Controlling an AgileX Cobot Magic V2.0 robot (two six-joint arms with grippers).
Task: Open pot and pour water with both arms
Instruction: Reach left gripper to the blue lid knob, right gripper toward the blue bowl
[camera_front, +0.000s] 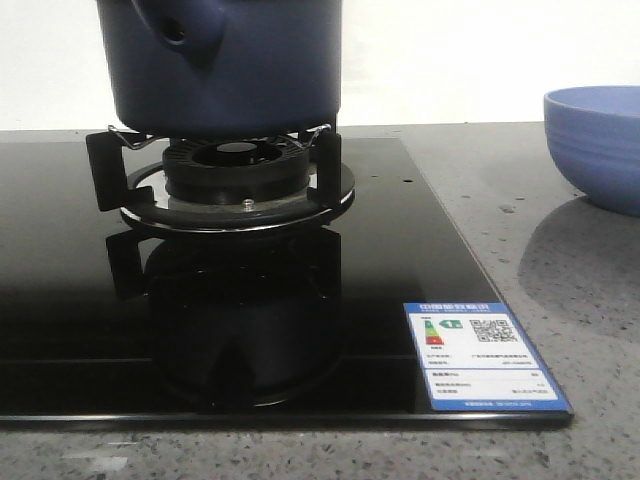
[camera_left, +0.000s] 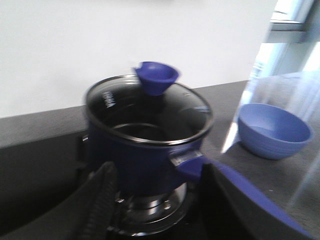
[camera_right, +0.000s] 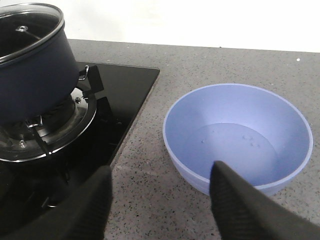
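Pot (camera_front: 230, 65): dark navy, matte, straight-walled, round; sits on burner grate (camera_front: 110, 160) of glossy black glass hob (camera_front: 60, 300). Long handle with hole (camera_front: 180, 35), seen end-on, faces front camera. Glass lid (camera_left: 150, 112) with metal rim on top, closed; blue cone-shaped knob (camera_left: 157, 77) at centre. Same blue handle (camera_left: 240, 192) projects toward left wrist camera, blurred.

Burner (camera_front: 235, 165): black ring cap on shiny chrome tray, black metal pot supports, reflected in hob surface. Energy-label sticker (camera_front: 480, 365) at hob's front right corner.

Counter (camera_front: 520, 240): grey speckled stone, matte. Light-blue bowl (camera_right: 237, 135) to right of hob, well apart from pot; smooth inside, faintly ribbed outside, a little clear water at bottom.

Left tool (camera_left: 155, 200): black ribbed pads (camera_left: 102, 200), spread wide, nothing gripped; hovering near pot on long-handle side, handle passing beside one pad, contact not resolvable through blur.

Right tool (camera_right: 160, 205): black textured fingers (camera_right: 235, 200), spread wide, empty; above counter between hob edge and bowl, one finger overlapping bowl's near rim in view, touching or not cannot tell.

Neither tool visible in front view. White wall (camera_front: 480, 50) behind; window frame (camera_left: 292, 25) at edge of left wrist view.
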